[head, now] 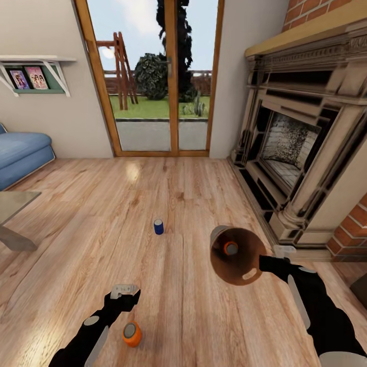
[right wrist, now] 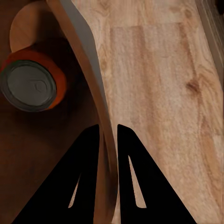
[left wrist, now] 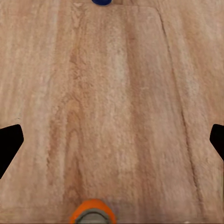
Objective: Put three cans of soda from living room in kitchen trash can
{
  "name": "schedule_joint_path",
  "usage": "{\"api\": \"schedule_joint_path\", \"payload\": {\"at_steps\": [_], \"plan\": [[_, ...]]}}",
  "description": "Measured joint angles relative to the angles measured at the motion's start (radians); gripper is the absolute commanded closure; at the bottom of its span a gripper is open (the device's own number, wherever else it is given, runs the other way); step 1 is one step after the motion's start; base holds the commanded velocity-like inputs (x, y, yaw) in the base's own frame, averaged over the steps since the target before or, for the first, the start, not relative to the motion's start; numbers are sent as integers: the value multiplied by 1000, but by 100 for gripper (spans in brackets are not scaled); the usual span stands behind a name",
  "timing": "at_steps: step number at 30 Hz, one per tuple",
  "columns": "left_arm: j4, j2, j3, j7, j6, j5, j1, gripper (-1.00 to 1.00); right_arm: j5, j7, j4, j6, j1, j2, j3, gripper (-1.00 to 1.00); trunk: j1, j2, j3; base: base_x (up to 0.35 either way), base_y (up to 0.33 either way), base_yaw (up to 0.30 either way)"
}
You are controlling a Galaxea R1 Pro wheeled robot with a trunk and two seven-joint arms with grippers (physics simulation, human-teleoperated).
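Observation:
A dark blue can of soda point(head: 159, 227) stands upright on the wood floor ahead of me. An orange can of soda point(head: 131, 334) stands close to my left forearm. My left gripper point(head: 125, 291) hovers open above the floor just past it, empty. In the left wrist view the orange can point(left wrist: 93, 213) and the blue can point(left wrist: 101, 2) sit at opposite edges. My right gripper point(head: 270, 262) is shut on the rim of the trash can point(head: 244, 272), which is tilted with its mouth toward me. Another orange can point(head: 230, 248) lies inside it. In the right wrist view the fingers point(right wrist: 91, 154) pinch the bin wall point(right wrist: 84, 46) beside that can point(right wrist: 32, 84).
A brick-and-stone fireplace point(head: 300, 142) lines the right side. Wood-framed glass doors point(head: 158, 76) stand ahead. A blue sofa point(head: 20, 153) and the corner of a low grey table point(head: 12, 214) are at the left. Open plank floor lies between them.

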Motion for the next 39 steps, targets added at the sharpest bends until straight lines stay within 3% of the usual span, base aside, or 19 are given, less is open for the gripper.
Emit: {"api": "schedule_joint_path", "payload": {"at_steps": [1,2,4,7,9,10,12,18,19,21,24,39], "plan": [[-8,2,1,10,159,5,-43,-100,23,-2,-3,31,-21,-3,23,100,0,0,0,0,0,0],[-6,3,3,30,260,5,-101,-100,10,0,-5,41,-28,-4,33,100,0,0,0,0,0,0],[2,1,11,60,352,5,-169,-100,-10,2,-6,49,-32,-3,41,100,0,0,0,0,0,0],[71,-3,34,135,484,4,-293,-100,16,-3,-4,52,-36,-1,55,100,0,0,0,0,0,0],[167,-4,45,179,536,5,-372,-100,1,-7,-4,56,-37,0,71,100,0,0,0,0,0,0],[258,-6,50,201,557,8,-428,-100,-2,-10,0,57,-38,-1,82,100,0,0,0,0,0,0],[331,-9,53,215,560,11,-469,-100,8,-13,2,57,-39,-2,87,100,0,0,0,0,0,0],[371,-11,52,223,560,9,-490,-100,6,-15,-6,57,-43,-3,89,100,0,0,0,0,0,0],[378,-11,51,223,561,8,-493,-100,-5,-14,17,63,-68,-4,87,100,4,-7,-3,0,0,0],[380,-11,51,225,562,7,-494,-100,12,-16,-9,66,-82,-5,84,100,11,-21,-9,0,0,0],[382,-11,50,227,567,6,-495,-100,-7,-9,-14,75,-95,-8,82,100,23,-42,-19,0,0,0],[386,-21,49,241,578,2,-492,-100,8,-1,-71,132,-107,-1,90,100,80,-147,-66,0,0,0]]}}
